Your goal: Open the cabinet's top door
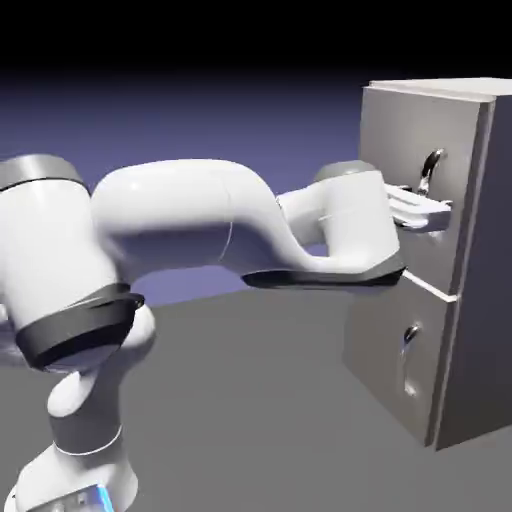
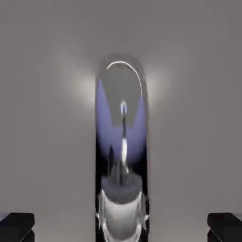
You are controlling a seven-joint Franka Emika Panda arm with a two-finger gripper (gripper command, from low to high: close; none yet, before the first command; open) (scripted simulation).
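The grey metallic cabinet [image 1: 470, 300] stands at the right of the exterior view. Its top door [image 1: 395, 150] lies flush with the front, and a curved silver handle [image 1: 431, 168] stands out from it. My gripper [image 1: 436, 212] reaches the door at the handle's lower end. In the hand view the shiny handle [image 2: 122, 156] runs up the middle in front of the grey top door [image 2: 47, 118]. My gripper [image 2: 121, 227] straddles the handle, and its dark fingertips [image 2: 17, 226] sit far out at the bottom corners. The jaws are open, with a clear gap on each side of the bar.
Below the seam sits the shorter lower door [image 1: 385, 345] with a small silver handle [image 1: 409, 338], also flush. My white arm [image 1: 200, 220] stretches across from the lower left over the grey floor [image 1: 250, 400].
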